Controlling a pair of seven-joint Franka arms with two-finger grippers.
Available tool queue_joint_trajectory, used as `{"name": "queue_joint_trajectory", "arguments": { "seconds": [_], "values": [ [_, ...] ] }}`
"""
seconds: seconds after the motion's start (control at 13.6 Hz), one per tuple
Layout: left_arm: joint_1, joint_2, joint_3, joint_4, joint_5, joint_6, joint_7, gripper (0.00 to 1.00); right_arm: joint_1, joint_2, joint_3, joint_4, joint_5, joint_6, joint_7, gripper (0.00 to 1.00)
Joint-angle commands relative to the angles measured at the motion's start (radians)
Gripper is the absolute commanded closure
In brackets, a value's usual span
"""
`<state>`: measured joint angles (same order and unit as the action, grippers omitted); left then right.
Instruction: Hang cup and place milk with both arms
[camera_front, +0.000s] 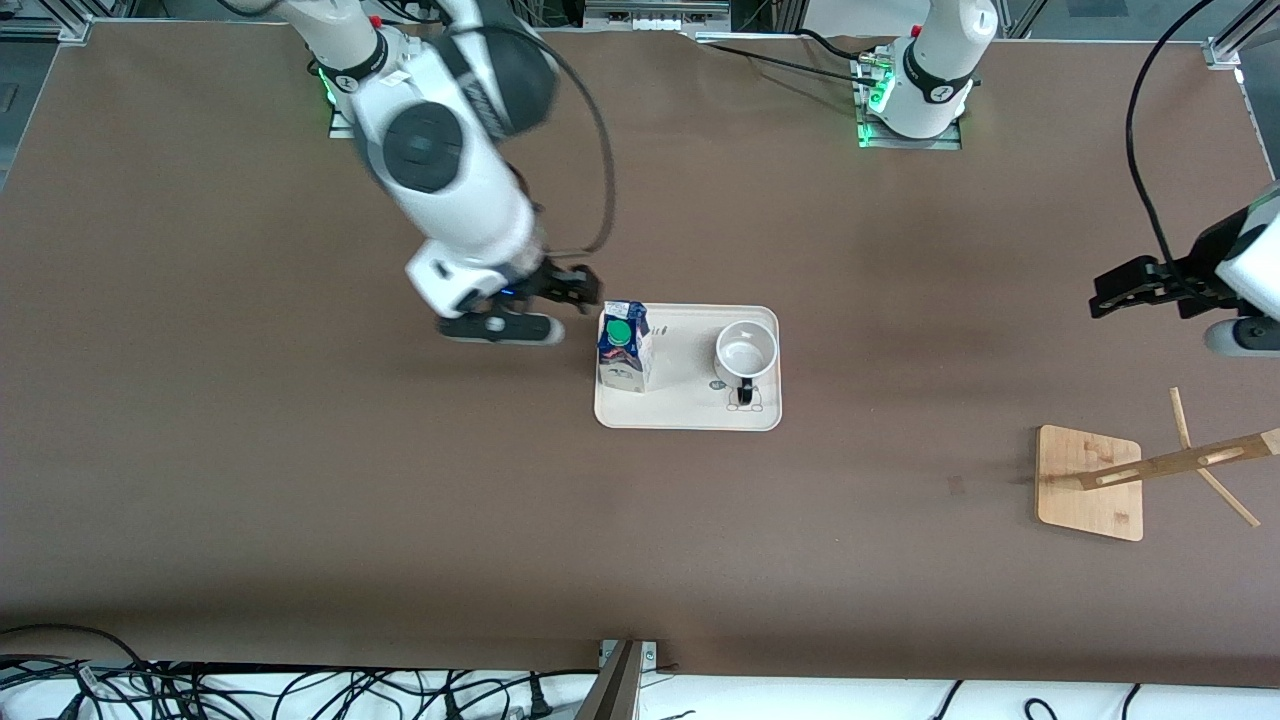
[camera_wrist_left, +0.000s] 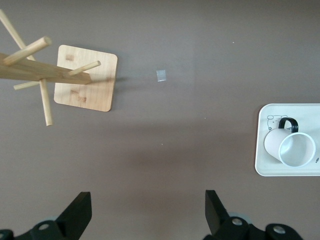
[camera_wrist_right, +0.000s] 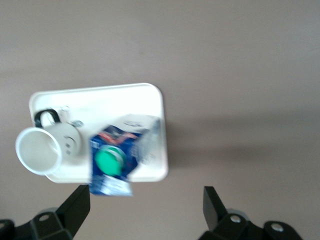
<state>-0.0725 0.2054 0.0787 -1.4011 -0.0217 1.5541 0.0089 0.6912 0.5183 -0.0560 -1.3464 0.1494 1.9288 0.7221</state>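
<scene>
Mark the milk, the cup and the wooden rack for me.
milk (camera_front: 620, 333), front view, its green cap.
cup (camera_front: 746, 350), front view, inside of its bowl.
wooden rack (camera_front: 1090, 482), front view, its flat base board.

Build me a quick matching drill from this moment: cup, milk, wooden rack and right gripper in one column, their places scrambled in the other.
Things:
1. cup
2. milk
3. wooden rack
4. right gripper

Places:
A. on the tray, at the end toward the right arm
B. on bare table toward the left arm's end
C. on the tray, at the end toward the left arm
D. in the air beside the tray, fingers open

Pairs: 1-C, 2-A, 3-B, 4-D
</scene>
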Motion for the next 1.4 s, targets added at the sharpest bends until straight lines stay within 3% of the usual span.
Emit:
{"name": "queue_joint_trajectory", "arguments": {
  "seconds": [0.0, 0.74, 0.88, 1.18, 1.33],
  "values": [
    [-0.007, 0.034, 0.006, 0.027, -0.018, -0.003, -0.003, 0.0, 0.045, 0.153, -0.007, 0.157, 0.004, 0.03, 0.094, 0.0],
    [-0.001, 0.058, 0.007, 0.027, -0.017, -0.006, 0.009, 0.0, 0.071, 0.17, -0.01, 0.089, -0.053, 0.041, 0.114, 0.0],
    [-0.012, 0.058, 0.006, 0.027, -0.004, -0.014, 0.0, 0.0, 0.082, 0.172, -0.01, 0.082, -0.053, 0.041, 0.128, 0.04],
    [-0.013, 0.06, 0.006, 0.022, -0.012, -0.019, -0.004, 0.0, 0.087, 0.174, -0.01, 0.063, -0.067, 0.042, 0.123, 0.53],
    [-0.015, 0.058, 0.006, 0.025, -0.008, -0.019, 0.003, 0.0, 0.083, 0.174, -0.01, 0.061, -0.068, 0.042, 0.117, 0.66]
  ]
}}
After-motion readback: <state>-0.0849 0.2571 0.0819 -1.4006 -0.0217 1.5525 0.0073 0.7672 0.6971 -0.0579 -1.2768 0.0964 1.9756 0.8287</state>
